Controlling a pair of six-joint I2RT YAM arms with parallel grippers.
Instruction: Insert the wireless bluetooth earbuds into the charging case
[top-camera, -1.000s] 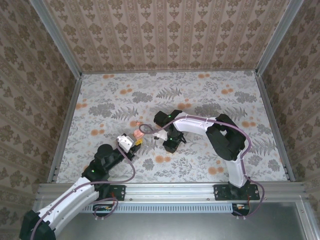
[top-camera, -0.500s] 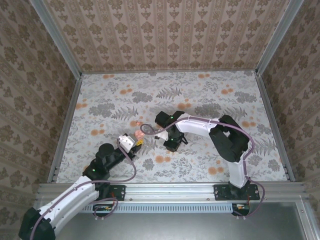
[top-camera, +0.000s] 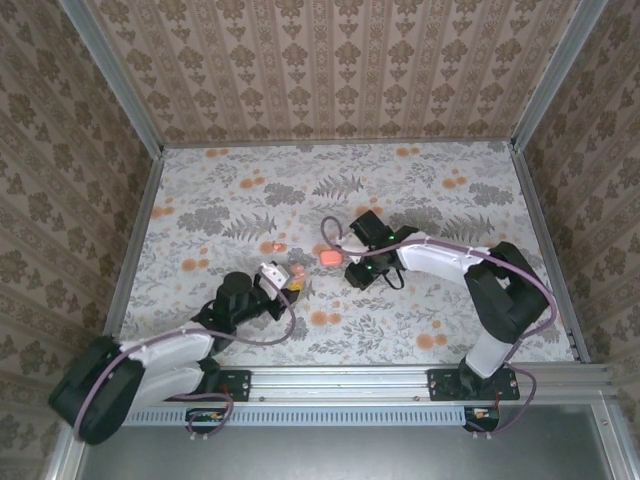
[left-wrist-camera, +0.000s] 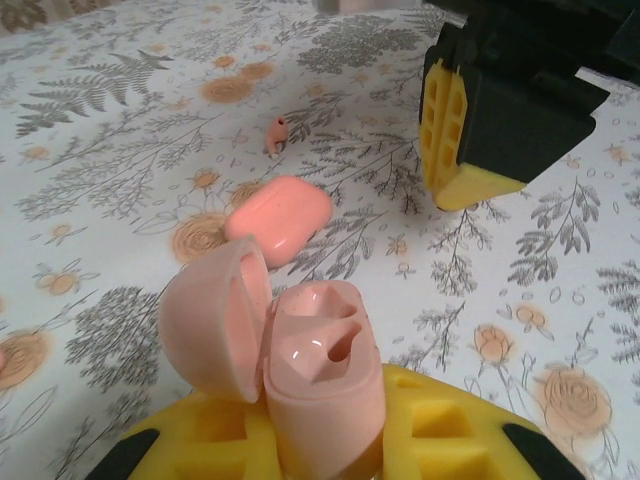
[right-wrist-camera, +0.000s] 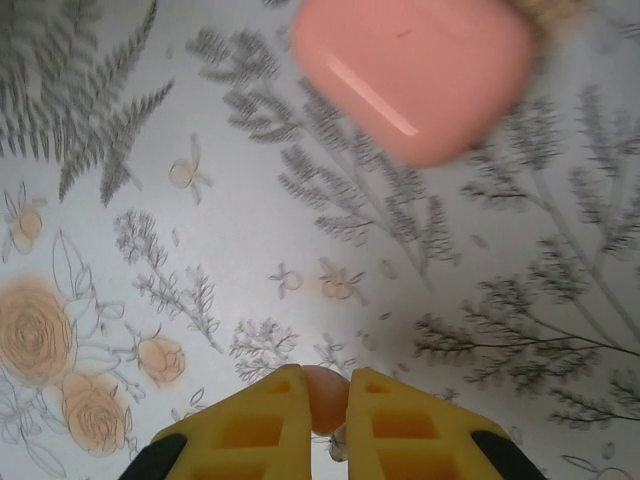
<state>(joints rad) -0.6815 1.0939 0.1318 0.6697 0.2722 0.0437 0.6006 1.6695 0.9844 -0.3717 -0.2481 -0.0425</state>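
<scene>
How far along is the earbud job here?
Done: case open in left gripper, sockets looking empty. In hand: right gripper shut on one bud. To do: seat it, then fetch and seat the second bud lying on the table.

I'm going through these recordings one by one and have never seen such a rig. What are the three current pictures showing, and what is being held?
Two robot arms are bolted at the near edge of a flower-patterned table. The wide picture looks down from above and behind them. The other two come from a camera on each wrist, so that arm's own yellow fingers show at the bottom. The left gripper is shut on the charging case, a small pink box with its lid standing open. The right gripper is shut on a tiny pink thing, apparently the held earbud. On the table lie a closed pink rounded box, close to the right gripper, and a loose earbud beyond it.
</scene>
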